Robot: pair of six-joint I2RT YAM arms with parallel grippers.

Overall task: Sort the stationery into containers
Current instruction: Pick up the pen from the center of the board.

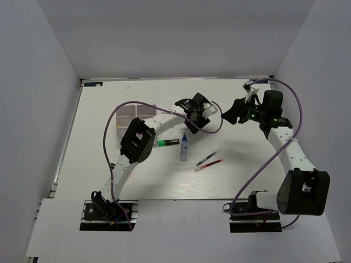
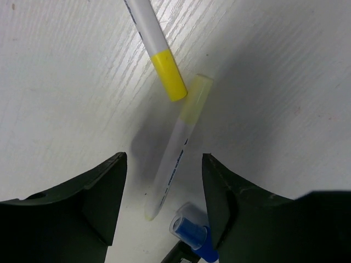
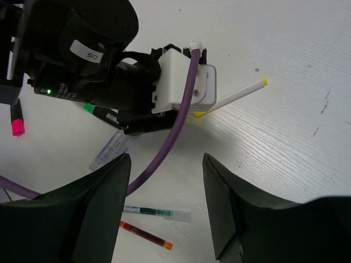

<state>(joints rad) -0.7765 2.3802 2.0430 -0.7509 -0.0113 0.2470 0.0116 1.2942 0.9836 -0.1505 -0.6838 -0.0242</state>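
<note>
Tray (image 1: pixel 127 115) lies partly hidden under the left arm (image 1: pixel 137 143). Right of the tray, left gripper (image 2: pixel 163 164) hovers, fingers wide, straddling a pale-yellow-capped white pen (image 2: pixel 175 148), gripping nothing. Farther right of the tray, right gripper (image 3: pixel 167 161) gapes wide, empty. Blue-capped tube (image 1: pixel 184 148) lies loose right of the tray too.

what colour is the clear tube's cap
The cap is blue, clearest in the left wrist view.

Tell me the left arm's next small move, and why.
Probably lower straight down and close on the pale-capped white pen: the left end effector hangs open, that pen's barrel framed between its jaws in the wrist view. The yellow-ended pen and blue-capped tube lie close by, so a straight descent seems safest.
</note>
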